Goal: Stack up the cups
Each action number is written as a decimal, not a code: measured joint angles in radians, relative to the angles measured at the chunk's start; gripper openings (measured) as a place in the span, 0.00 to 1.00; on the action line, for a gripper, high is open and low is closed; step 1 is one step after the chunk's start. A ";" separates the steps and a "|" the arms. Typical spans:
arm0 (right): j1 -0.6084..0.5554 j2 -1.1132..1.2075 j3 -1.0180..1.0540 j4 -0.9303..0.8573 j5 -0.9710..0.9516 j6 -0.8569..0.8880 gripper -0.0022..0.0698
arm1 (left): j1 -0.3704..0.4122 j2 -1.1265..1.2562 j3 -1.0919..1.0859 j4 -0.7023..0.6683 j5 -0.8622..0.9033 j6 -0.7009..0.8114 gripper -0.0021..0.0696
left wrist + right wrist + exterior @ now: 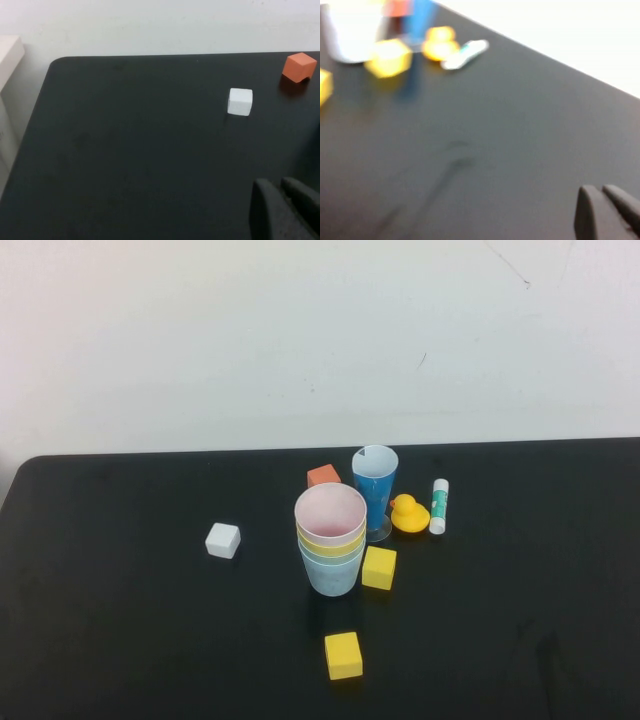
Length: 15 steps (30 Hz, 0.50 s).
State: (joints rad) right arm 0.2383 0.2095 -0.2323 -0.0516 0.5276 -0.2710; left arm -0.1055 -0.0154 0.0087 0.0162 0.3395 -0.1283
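Now the four cups stand nested in one stack near the middle of the black table: the pink cup is on top, under it show the rims of the yellow cup and the green cup, and the light blue cup is at the bottom. No finger touches the stack; both arms are outside the high view.

The left gripper shows only in its own wrist view, as two dark fingers lying close together with almost no gap, and they hold nothing. Well ahead of these fingers lies a white cube, and further beyond it an orange cube near the far edge of the table.

The right gripper is also seen only in its wrist view, its two dark fingers pressed nearly together and empty, high over bare table. Far from these fingers are the stack, a yellow cube, a yellow duck and a glue stick, all blurred.

In the high view the yellow cube touches the stack's right side, another yellow cube lies in front of it, apart, and a tall blue glass stands just behind the stack.
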 joint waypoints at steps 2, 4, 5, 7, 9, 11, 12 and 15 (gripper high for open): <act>-0.082 -0.059 0.067 -0.008 -0.060 -0.001 0.03 | 0.000 0.000 0.000 0.000 0.000 0.000 0.03; -0.152 -0.122 0.149 -0.013 -0.120 -0.001 0.03 | 0.000 0.000 0.000 -0.002 0.000 0.000 0.03; -0.177 -0.148 0.190 -0.015 -0.146 -0.001 0.03 | 0.000 0.000 0.000 -0.002 0.000 0.000 0.03; -0.224 -0.197 0.242 -0.017 -0.158 -0.001 0.03 | 0.000 0.000 0.000 -0.002 0.000 0.000 0.03; -0.264 -0.215 0.250 -0.017 -0.156 -0.001 0.03 | 0.000 0.000 0.000 -0.002 0.000 0.000 0.03; -0.284 -0.220 0.250 -0.017 -0.158 -0.001 0.03 | 0.000 0.000 0.000 -0.002 0.000 0.000 0.03; -0.288 -0.222 0.250 -0.017 -0.159 -0.001 0.03 | 0.000 0.000 0.000 -0.002 0.000 0.000 0.03; -0.290 -0.222 0.250 -0.017 -0.159 -0.001 0.03 | 0.000 0.000 0.000 -0.004 0.000 0.000 0.03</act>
State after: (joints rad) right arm -0.0521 -0.0122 0.0175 -0.0687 0.3684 -0.2725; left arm -0.1055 -0.0154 0.0087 0.0125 0.3395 -0.1283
